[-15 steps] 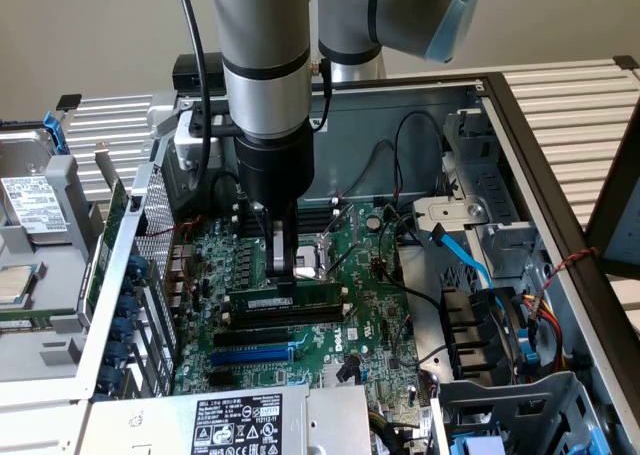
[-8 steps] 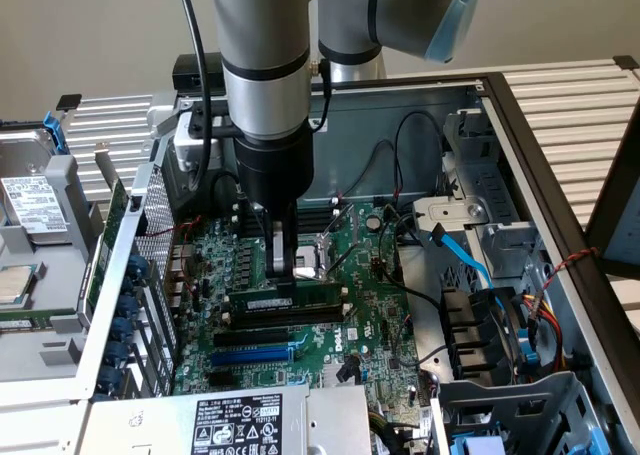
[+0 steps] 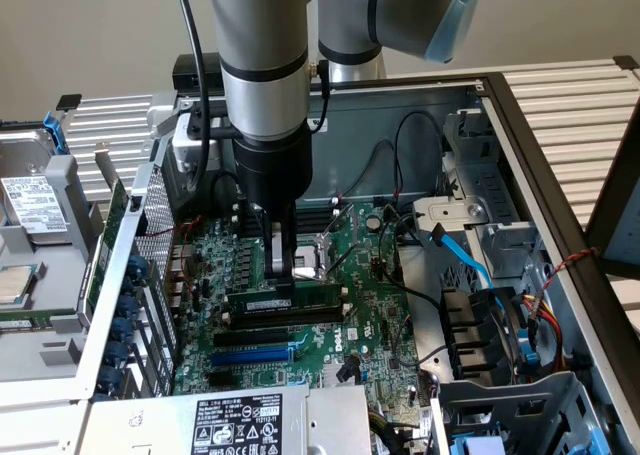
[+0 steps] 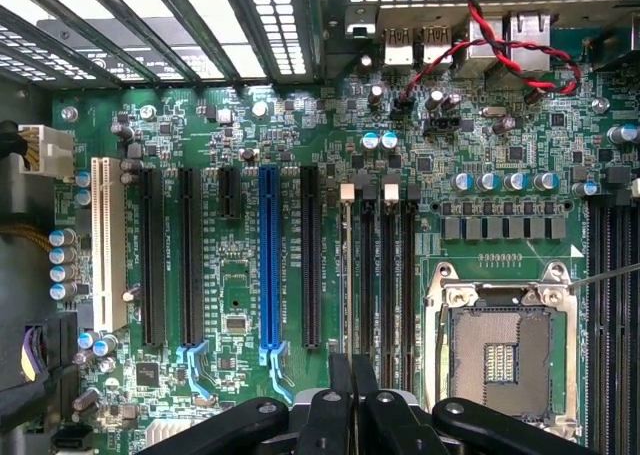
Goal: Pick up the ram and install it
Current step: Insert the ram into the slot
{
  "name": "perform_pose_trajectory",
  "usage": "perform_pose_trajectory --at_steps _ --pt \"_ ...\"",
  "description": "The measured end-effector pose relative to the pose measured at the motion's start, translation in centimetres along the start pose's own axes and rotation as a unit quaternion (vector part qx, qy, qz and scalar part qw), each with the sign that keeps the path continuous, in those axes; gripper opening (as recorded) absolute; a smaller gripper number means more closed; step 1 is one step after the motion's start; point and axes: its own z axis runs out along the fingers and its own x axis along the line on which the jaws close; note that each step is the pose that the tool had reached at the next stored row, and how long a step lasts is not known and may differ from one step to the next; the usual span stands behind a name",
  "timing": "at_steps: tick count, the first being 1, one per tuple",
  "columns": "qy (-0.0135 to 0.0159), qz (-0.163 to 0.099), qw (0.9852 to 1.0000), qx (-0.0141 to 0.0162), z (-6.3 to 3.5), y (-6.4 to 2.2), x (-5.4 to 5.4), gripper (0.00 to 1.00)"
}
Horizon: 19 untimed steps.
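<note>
You see end effector [image 3: 286, 275] clenched on top edge of ram [image 3: 305, 303]. Ram stands on edge at black slots [image 3: 250, 333] on board [image 3: 375, 305], between socket [image 3: 318, 257] and blue slot [image 3: 252, 355]. Seating: cannot tell.

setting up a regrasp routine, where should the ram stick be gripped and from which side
Grip the ram at the middle of its upper long edge, straight down from above, a finger on each flat face. It stands on edge, thin and long, with the motherboard close below and black slots beside it. The gripper pinches it there.
</note>
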Motion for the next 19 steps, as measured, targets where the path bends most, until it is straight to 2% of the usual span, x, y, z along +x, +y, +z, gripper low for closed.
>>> perform_pose_trajectory --at_steps 2,8,13,19 --pt "0.0 0.0 1.0 -0.0009 0.04 0.0 0.01 0.12" --pt "-0.0001 0.0 1.0 -0.001 0.04 -0.02 0.01 0.12" --pt "-0.0027 0.001 1.0 -0.0012 0.04 -0.13 0.0 0.12" --pt "-0.0027 0.002 1.0 -0.0013 0.04 -0.14 0.01 0.12"
